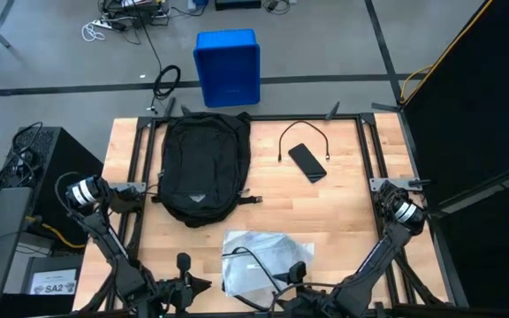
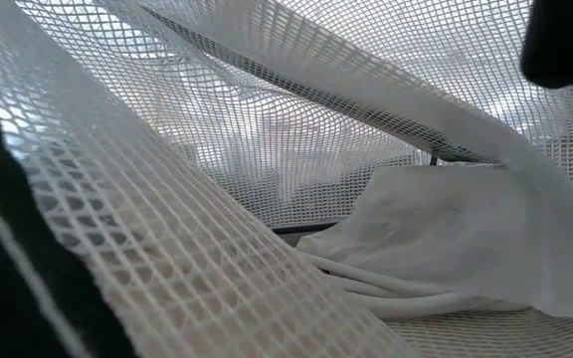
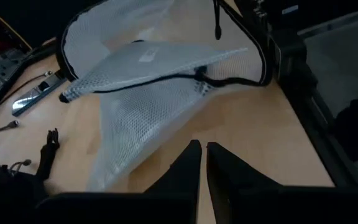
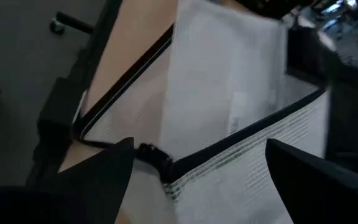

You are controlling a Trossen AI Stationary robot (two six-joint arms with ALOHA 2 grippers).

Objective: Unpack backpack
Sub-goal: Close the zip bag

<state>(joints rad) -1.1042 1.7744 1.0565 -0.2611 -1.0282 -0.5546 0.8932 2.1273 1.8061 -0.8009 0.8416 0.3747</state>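
Note:
The black backpack (image 1: 201, 168) lies flat on the table's far left half, with no gripper near it. A white mesh bag with black trim (image 1: 262, 259) lies at the near edge and fills the low view (image 2: 267, 199), with white cloth (image 2: 436, 239) inside it. My left gripper (image 1: 184, 269) is shut and sits left of the mesh bag (image 3: 148, 81), fingertips (image 3: 201, 155) pointing at it from a short way off. My right gripper (image 1: 296, 272) is open at the bag's near right corner. In the right wrist view it (image 4: 197, 162) spans the bag's trimmed edge (image 4: 160, 165); no touch shows.
A black phone (image 1: 307, 162) and a thin black cable (image 1: 303, 137) lie on the far right part of the table. Bare wood shows to the right of the mesh bag. A blue bin (image 1: 228, 66) stands on the floor beyond the far edge.

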